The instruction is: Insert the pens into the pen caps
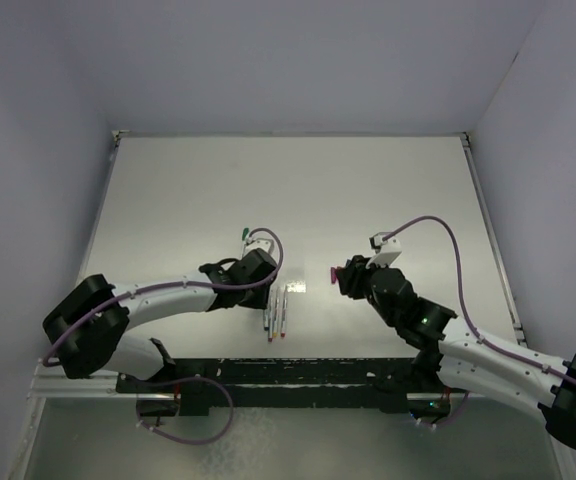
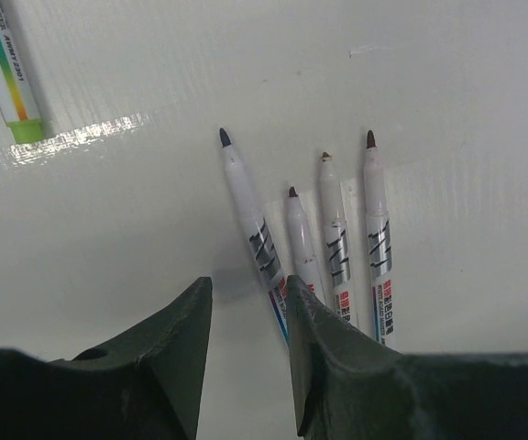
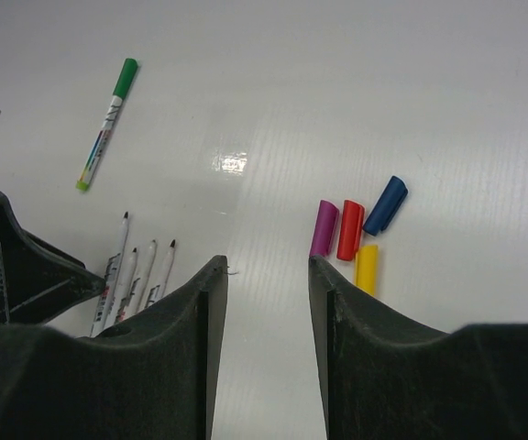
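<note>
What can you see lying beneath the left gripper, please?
Four uncapped pens lie side by side on the table below the left gripper, tips pointing away. Their rear ends pass behind one of its fingers, so those ends are hidden.

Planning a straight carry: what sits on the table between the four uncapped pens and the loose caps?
Nothing: the right wrist view shows bare table between the uncapped pens and the loose caps.

I found the table (image 2: 447, 82) a glossy white sheet, faintly ribbed, throwing glare; the pens (image 2: 335, 229) looked smooth plastic; the pen caps (image 3: 349, 229) glossy plastic; the left gripper (image 2: 247, 293) matt, dark.
</note>
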`<state>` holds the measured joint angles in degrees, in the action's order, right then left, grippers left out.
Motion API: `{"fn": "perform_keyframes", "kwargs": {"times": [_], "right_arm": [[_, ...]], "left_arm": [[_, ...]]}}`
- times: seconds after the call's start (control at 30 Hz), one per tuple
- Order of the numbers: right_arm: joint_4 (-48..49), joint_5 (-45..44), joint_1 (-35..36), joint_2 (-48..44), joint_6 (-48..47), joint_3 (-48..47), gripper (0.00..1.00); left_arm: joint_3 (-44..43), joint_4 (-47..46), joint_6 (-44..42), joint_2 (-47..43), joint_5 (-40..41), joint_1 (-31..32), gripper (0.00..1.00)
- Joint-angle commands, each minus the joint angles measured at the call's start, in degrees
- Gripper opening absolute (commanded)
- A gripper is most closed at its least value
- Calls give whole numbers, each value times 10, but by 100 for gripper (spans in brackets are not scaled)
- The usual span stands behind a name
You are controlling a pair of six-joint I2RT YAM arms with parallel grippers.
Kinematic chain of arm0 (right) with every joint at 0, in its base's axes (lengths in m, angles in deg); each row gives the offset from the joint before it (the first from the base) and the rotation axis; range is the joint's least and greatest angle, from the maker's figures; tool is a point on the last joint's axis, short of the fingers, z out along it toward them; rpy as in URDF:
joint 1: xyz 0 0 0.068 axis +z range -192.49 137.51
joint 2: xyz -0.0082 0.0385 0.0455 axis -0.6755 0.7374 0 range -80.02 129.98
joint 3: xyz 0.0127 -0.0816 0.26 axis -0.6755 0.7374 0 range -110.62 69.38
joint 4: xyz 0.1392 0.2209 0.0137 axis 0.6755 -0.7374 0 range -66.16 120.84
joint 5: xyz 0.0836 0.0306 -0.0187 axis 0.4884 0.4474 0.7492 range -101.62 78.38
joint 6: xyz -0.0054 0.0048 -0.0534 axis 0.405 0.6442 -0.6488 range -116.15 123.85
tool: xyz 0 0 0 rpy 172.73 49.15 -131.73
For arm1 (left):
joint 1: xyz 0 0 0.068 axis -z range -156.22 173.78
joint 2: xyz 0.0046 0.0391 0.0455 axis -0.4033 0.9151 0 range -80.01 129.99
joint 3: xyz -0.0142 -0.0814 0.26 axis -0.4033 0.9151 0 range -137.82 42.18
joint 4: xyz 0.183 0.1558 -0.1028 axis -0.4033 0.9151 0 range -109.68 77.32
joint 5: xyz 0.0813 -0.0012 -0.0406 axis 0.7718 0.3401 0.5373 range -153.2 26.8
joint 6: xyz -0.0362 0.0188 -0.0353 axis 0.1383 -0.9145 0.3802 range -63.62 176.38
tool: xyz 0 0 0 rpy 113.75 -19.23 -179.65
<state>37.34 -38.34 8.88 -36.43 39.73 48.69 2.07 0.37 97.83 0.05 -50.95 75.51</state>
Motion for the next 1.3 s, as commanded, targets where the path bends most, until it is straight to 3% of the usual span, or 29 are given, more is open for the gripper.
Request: {"fn": "perform_keyframes", "kwargs": {"times": [0.0, 1.27], "right_arm": [[14, -18, 1, -2, 11, 1, 43], [33, -5, 1, 11, 32, 7, 43]], "left_arm": [[-23, -28, 11, 6, 1, 6, 41], [-31, 101, 15, 31, -1, 35, 38]]}}
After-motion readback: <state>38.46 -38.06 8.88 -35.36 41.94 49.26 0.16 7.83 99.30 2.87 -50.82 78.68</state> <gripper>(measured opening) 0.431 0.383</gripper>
